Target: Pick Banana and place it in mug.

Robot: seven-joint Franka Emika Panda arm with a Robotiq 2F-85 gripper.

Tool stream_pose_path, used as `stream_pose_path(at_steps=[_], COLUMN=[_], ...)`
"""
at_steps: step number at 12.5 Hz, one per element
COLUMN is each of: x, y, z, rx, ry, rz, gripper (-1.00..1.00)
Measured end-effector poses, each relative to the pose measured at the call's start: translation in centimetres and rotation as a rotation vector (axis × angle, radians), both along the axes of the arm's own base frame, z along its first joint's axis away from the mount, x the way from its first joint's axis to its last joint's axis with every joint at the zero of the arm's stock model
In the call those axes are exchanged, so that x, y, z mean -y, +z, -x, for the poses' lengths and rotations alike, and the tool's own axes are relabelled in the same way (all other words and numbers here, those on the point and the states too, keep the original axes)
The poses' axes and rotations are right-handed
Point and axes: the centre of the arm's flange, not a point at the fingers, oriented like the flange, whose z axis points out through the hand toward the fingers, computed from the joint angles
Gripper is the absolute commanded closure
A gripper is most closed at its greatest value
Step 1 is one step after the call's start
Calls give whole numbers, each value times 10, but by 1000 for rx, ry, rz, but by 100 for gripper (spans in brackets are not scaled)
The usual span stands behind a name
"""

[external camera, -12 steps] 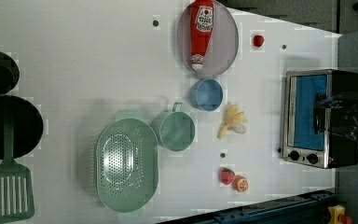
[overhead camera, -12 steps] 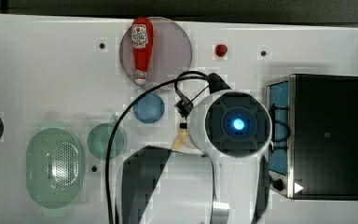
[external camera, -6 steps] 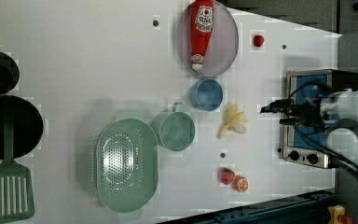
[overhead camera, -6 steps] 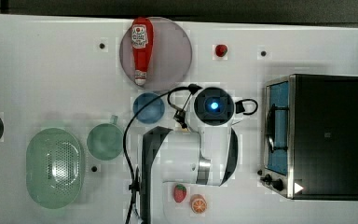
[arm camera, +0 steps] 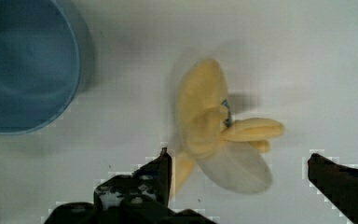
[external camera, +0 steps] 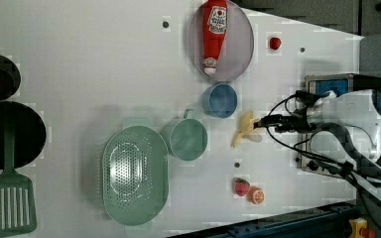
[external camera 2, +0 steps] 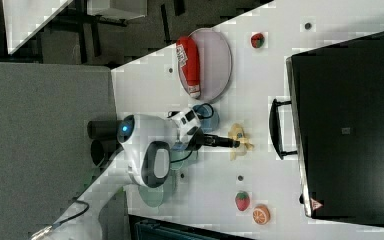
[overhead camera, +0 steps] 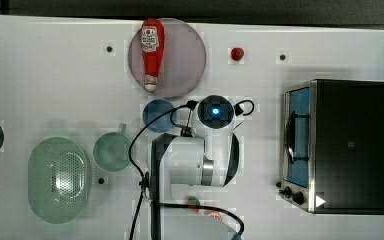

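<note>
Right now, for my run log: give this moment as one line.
phase: approach | gripper: open over banana | banana: on table, unheld | mug: empty

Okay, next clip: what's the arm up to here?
The arm is going for the banana, which lies on the white table beside the blue bowl. Its gripper hangs just over the fruit, jaws wide open, one on each side of it, nothing gripped yet. The mug it should end up in sits empty between the banana and the green perforated basket.
</note>
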Motion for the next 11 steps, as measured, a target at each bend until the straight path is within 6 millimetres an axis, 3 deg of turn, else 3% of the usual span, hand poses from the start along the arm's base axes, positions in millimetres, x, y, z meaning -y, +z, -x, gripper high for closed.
stream_pose_path(at_steps=[3,5,10,11], x=[-1,0,-4,-5], y=[-39,-52,-64,-62], z=[8,8,13,12], rx=[-5,7,-14,-1], ry=[22,50,58,67], rz=[10,19,8,10], gripper=[-100,-100,30,30])
